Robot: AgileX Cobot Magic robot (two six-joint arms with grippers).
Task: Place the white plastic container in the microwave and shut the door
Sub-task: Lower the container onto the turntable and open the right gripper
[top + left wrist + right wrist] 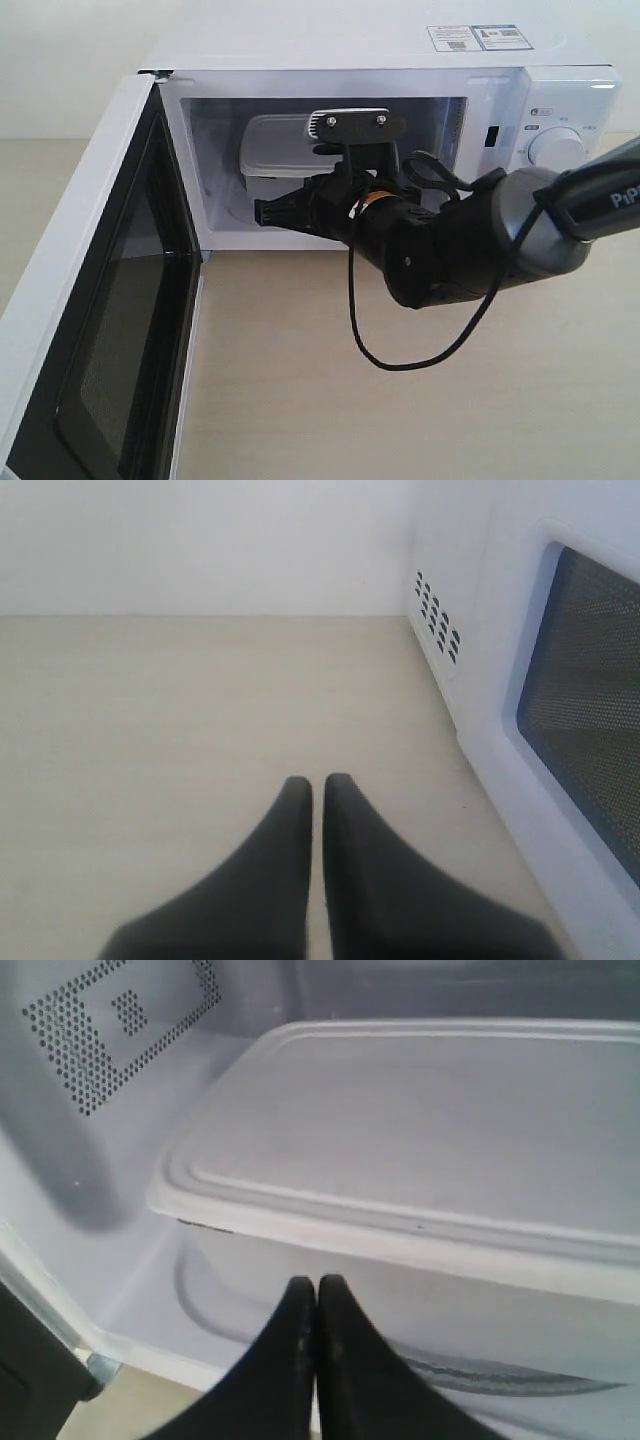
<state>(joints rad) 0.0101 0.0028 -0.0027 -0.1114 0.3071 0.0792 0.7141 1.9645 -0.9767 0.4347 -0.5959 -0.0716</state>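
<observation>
The white plastic container [275,143] sits inside the open microwave [380,45], toward the left of the cavity, with its lid on. In the right wrist view the white plastic container [420,1150] rests on the glass turntable [520,1382]. My right gripper [262,212] is shut and empty at the cavity mouth; its tips [317,1285] are just in front of the box's side wall. The door [90,330] stands swung wide open to the left. My left gripper [316,782] is shut and empty, well above the table beside the door's outer window [590,730].
The right arm's black cable [400,362] loops down over the beige table [400,420] in front of the oven. Two dials [557,148] sit on the right panel. Vent holes [437,610] mark the oven's side wall. Perforated vents [110,1030] line the cavity wall.
</observation>
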